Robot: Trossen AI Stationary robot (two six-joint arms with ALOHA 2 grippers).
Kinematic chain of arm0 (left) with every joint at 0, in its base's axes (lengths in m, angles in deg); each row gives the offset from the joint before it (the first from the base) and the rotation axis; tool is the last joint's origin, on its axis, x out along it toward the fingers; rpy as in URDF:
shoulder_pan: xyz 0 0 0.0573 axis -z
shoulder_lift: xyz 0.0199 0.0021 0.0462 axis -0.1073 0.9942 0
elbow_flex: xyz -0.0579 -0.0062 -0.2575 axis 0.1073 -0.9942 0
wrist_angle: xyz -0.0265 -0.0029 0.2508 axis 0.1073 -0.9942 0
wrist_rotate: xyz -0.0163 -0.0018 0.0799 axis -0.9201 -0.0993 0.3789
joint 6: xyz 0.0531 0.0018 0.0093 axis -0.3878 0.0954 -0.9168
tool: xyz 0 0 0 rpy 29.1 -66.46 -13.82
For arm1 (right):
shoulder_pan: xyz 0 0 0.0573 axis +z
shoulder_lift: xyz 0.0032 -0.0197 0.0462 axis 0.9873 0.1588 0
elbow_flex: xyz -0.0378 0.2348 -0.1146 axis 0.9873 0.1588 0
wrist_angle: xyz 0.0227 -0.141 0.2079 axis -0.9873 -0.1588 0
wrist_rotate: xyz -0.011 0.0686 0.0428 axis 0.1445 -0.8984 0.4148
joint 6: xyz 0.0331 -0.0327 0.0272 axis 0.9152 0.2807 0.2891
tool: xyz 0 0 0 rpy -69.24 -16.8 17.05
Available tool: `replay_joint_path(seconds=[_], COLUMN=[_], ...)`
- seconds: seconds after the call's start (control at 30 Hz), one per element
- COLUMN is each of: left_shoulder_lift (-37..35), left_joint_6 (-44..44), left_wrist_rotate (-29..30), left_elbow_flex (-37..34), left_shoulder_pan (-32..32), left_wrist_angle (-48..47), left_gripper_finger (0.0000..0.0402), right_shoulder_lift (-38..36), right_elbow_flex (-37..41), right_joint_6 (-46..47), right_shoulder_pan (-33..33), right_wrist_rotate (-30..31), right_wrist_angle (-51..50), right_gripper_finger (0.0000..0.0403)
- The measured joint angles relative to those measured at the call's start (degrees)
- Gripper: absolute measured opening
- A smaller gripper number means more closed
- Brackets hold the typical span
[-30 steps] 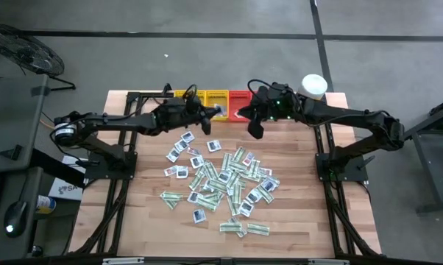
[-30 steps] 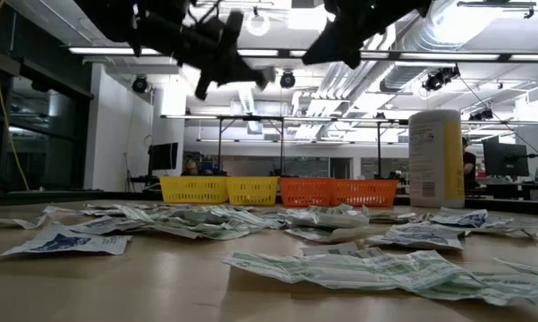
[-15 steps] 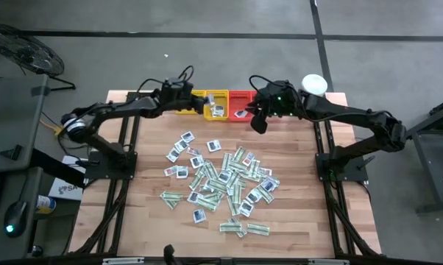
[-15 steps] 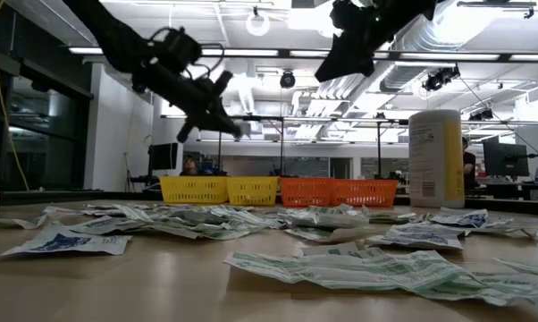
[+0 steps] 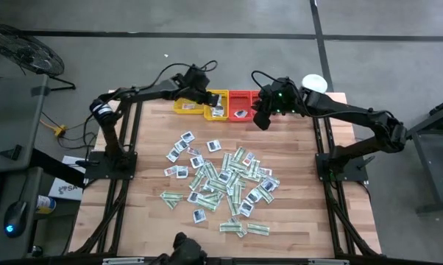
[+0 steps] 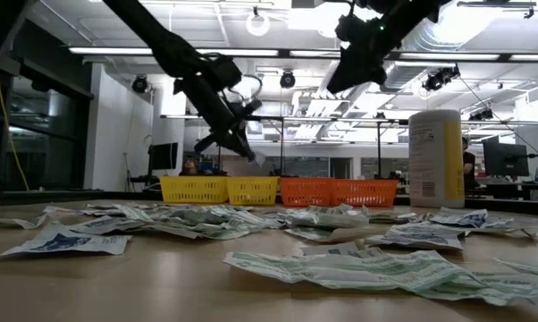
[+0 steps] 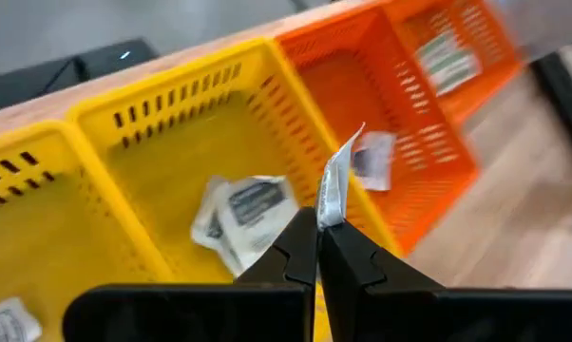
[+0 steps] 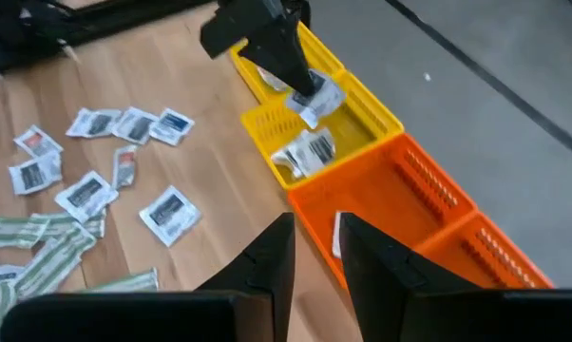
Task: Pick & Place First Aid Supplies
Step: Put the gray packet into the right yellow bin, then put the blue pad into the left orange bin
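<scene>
No writing on any packet or on the canister label can be read. The left gripper [image 7: 316, 223] is pinched fully together on one small flat white paper packet [image 7: 335, 185], crinkled and standing on edge between the dark fingertips, held in the air above the yellow slotted plastic tray [image 7: 172, 152]. That tray has thin ribbed walls with rows of vertical slits and already holds a few crumpled white packets with dark print [image 7: 243, 209]. Beside it sits the orange-red slotted plastic tray [image 7: 362, 104] of the same moulded build, with a white square packet [image 7: 371, 160] lying inside.

The right gripper [image 8: 314, 249] hangs over the edge of the orange-red tray with its two dark fingers a narrow gap apart and nothing between them.

Most first aid supplies lie in a loose heap of flat packets [image 5: 221, 180] on the pale wooden plank counter [image 5: 140, 213]: narrow white-and-green strips and small white squares with dark blue centres, wrinkled and overlapping. A tall white-and-yellow cylindrical canister [image 6: 436, 158] stands at the counter's far right corner.
</scene>
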Motion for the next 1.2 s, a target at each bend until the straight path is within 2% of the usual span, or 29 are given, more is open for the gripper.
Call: replay_joint_path(seconds=[0.2, 0.3, 0.63, 0.73, 0.83, 1.07, 1.2], left_shoulder_lift=[4.9, 6.7, 6.7, 5.7, 3.0, -3.1, -5.7], left_joint_6=[0.2, 0.2, -2.7, -5.1, -7.9, -15.9, -18.0], left_wrist_rotate=[-0.8, -1.0, -2.2, -3.3, -3.1, 0.6, 1.6], left_elbow_flex=[6.6, 7.6, 7.8, 7.8, 7.8, 7.6, 3.8], left_shoulder_pan=[0.0, 0.0, 0.0, 0.0, 0.2, 1.7, 3.2], left_wrist_angle=[-9.0, -11.3, -10.6, -11.4, -13.9, -30.3, -36.0], left_gripper_finger=[0.0002, 0.0013, 0.0117, 0.0137, 0.0141, 0.0142, 0.0142], right_shoulder_lift=[0.0, 0.0, 0.0, 0.0, 0.0, 0.0, 0.0], right_elbow_flex=[0.0, 0.0, 0.0, 0.0, 0.0, 0.0, 0.0], right_joint_6=[0.9, 0.9, 2.4, 3.0, 3.9, 6.1, 6.3], right_shoulder_pan=[-1.0, -1.1, -1.1, -1.0, -1.0, -1.0, -0.5], right_wrist_rotate=[0.1, 0.1, -0.4, -1.3, -3.1, -5.3, -5.6], right_wrist_angle=[-3.9, -4.7, -6.0, -6.7, -7.0, -7.6, -7.6], right_gripper_finger=[0.008, 0.008, 0.008, 0.008, 0.008, 0.008, 0.008])
